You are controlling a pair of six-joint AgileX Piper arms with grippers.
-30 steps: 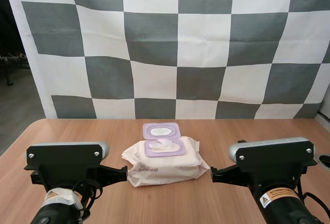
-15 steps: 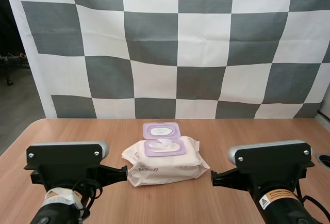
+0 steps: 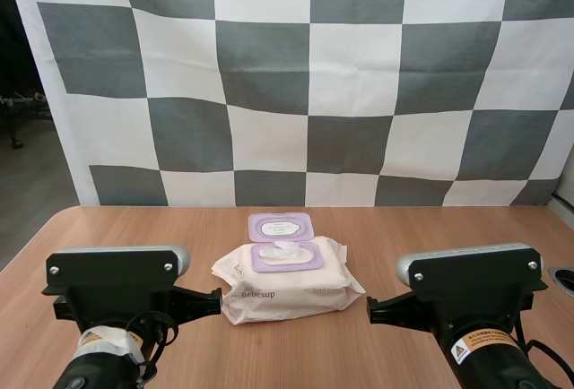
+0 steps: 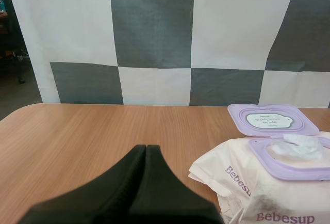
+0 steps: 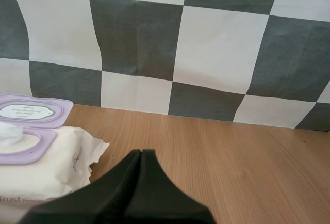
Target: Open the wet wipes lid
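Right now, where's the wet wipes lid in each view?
High view: lid lies open, flat, at the far edge of the pack.
Left wrist view: lid just behind the tufted wipe.
Right wrist view: lid just behind the wipe.
Shared landmark: the white wipe sticking up from the pack.

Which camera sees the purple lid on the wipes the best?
The left wrist view. There the purple lid lies close and whole, flipped open behind the pack of wet wipes, its label showing. The high view shows the whole lid too, but from farther away. The right wrist view catches just part of it.
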